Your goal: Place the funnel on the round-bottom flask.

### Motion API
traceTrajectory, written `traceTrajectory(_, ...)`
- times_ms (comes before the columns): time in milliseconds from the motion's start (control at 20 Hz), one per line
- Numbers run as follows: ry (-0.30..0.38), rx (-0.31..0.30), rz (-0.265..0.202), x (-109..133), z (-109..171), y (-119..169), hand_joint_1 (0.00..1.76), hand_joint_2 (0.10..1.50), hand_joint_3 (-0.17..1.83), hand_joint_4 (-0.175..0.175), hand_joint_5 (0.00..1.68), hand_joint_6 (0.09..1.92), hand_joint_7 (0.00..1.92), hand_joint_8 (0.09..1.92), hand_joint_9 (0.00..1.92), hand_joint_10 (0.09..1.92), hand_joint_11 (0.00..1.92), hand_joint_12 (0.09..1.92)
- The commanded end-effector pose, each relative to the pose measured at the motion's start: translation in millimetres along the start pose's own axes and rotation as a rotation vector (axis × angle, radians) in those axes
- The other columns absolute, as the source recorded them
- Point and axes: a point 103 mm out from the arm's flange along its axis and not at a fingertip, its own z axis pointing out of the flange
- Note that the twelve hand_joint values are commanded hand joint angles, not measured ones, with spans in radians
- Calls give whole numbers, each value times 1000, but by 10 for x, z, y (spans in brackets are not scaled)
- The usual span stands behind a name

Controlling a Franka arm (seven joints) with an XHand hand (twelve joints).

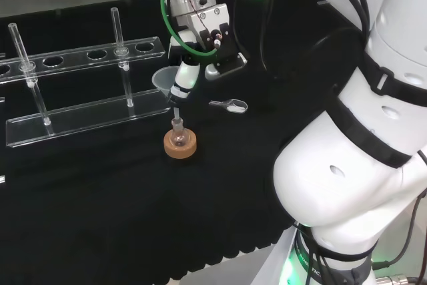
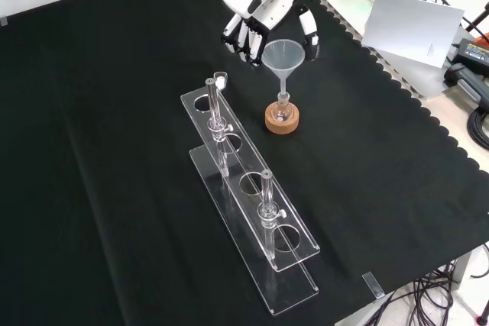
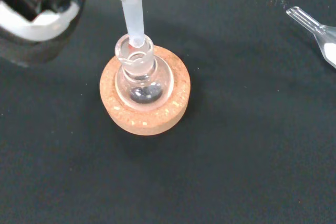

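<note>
Nearest in the front view, a clear rack point(image 2: 252, 188) with two upright tubes, its far end close to the work and near enough to be struck. Beyond it, a small round flask point(image 2: 281, 114) seated in a cork ring point(image 2: 281, 121) on the black counter point(image 2: 114, 150), with the funnel point(image 2: 283, 57) directly above, stem tip just at or barely inside the neck. In the wrist view, stem point(image 3: 134, 22) entering the mouth off-centre, against one side of the rim. Held by the robot hand point(image 2: 263, 24), fingers curled around the cone's rim from behind. Main risk judged from here: letting go with the stem barely seated and leaning, so the funnel tips out or levers the light flask off its ring. Pushing down while off-centre could also jam against the glass lip and topple everything. Farther off in the head view, a small scoop point(image 1: 230, 105) on the cloth to the right, near enough to be brushed on withdrawal.
</note>
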Motion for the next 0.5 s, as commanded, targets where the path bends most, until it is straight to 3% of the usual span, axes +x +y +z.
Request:
traceTrajectory(50, -6, 10, 9, -42, 12, 60, 920, 474, 691, 62, 784, 624, 1094, 419, 629, 482, 0, 1232)
traceTrajectory(500, -13, 23, -13, 23, 32, 85, 916, 476, 697, 62, 786, 622, 1095, 421, 629, 483, 0, 1220)
